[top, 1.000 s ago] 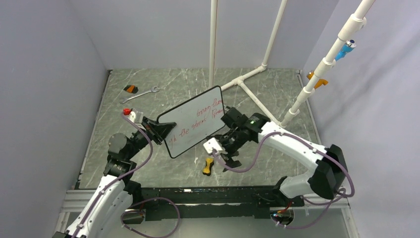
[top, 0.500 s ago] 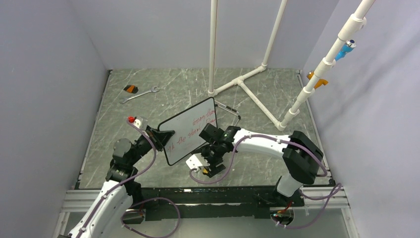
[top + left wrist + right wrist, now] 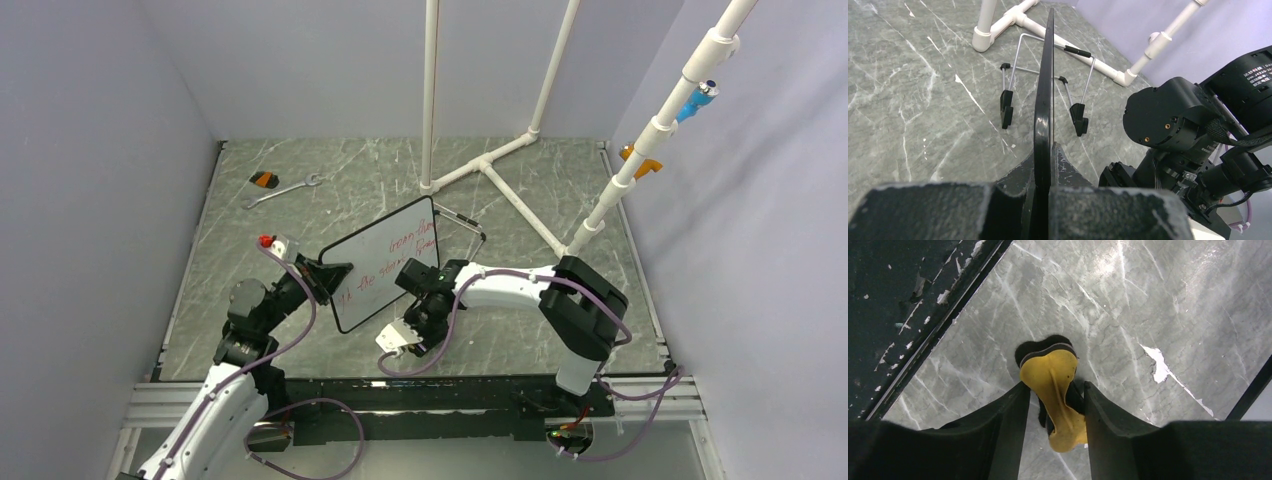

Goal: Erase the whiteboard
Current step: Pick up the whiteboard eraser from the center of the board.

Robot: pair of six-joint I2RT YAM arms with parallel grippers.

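Tool: right gripper (image 3: 1054,386) part-open astride yellow eraser (image 3: 1048,365) | left gripper (image 3: 1044,154) clamps whiteboard (image 3: 1044,85)

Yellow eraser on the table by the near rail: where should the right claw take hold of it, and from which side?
Best at its narrow waist, from straight above. The eraser seems to lie flat, black pad down, with wider ends, so fingers closing across the pinched middle should seat there and not slide off. The right claw straddles that waist.
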